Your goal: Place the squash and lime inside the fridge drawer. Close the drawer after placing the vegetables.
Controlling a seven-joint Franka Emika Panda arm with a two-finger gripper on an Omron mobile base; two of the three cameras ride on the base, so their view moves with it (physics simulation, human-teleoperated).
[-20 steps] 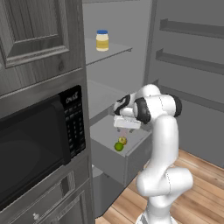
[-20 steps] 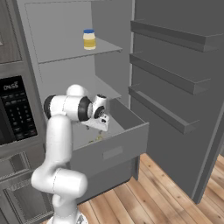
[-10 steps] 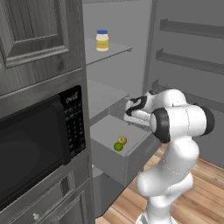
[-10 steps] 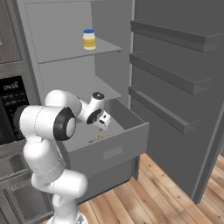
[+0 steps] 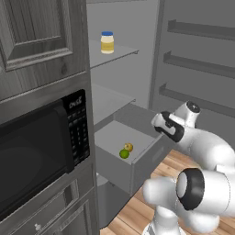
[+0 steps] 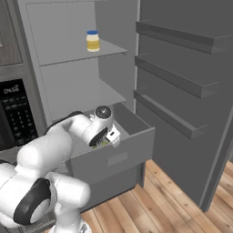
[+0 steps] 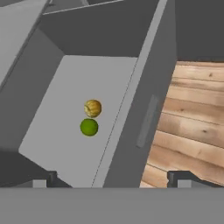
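The fridge drawer (image 5: 148, 161) (image 6: 114, 160) (image 7: 145, 117) stands pulled out. On its floor the squash (image 5: 129, 147) (image 7: 92, 108) and the lime (image 5: 124, 154) (image 7: 89, 127) lie touching side by side, near the front panel. My gripper (image 5: 160, 125) (image 6: 112, 136) (image 7: 113, 179) hovers above the drawer's front edge, open and holding nothing. Its fingertips (image 7: 45, 177) stand wide apart, one over the drawer's inside and the other over the floor outside.
A yellow blue-capped jar (image 5: 107, 42) (image 6: 93, 41) stands on an upper fridge shelf. A black microwave (image 5: 41, 147) sits in the cabinet to the left. The open fridge door (image 6: 182, 91) with its racks stands to the right, over the wooden floor (image 6: 173, 200).
My hand has pulled back from over the drawer's inside to above its front edge, and the elbow has swung outward. Squash and lime rest together in the drawer.
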